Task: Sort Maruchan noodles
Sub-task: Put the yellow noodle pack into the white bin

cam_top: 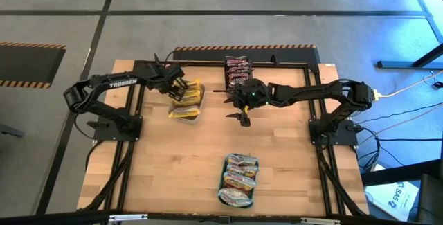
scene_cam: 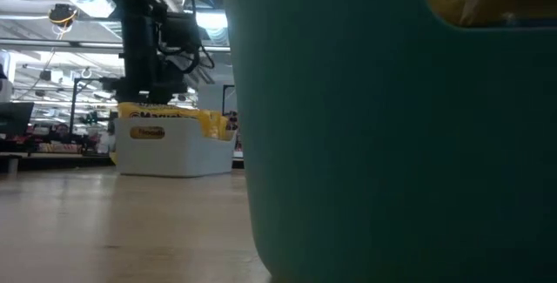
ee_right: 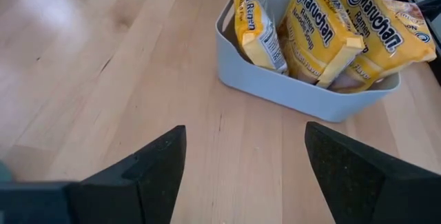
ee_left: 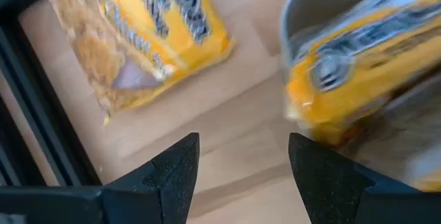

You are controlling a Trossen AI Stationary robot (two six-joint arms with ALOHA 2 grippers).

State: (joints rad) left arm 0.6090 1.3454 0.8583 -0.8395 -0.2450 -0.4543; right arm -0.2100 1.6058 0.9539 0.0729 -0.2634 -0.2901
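A grey tub [cam_top: 174,112] holds several yellow Maruchan packets [ee_right: 324,31] standing on edge. One more yellow packet [ee_left: 151,31] lies flat on the table beside the tub, toward the far edge [cam_top: 196,86]. My left gripper [ee_left: 238,141] hovers open over the bare wood between that loose packet and the tub [ee_left: 303,10], touching nothing. My right gripper [ee_right: 244,131] is open over the table's middle [cam_top: 235,106], right of the tub [ee_right: 275,89], and also holds nothing.
Dark brown-red packets [cam_top: 237,69] sit stacked at the table's far edge. A teal tray [cam_top: 223,180] near the near edge holds pale printed packets [cam_top: 240,176]; its wall [scene_cam: 392,144] fills most of the low view. Bare wood lies between tub and tray.
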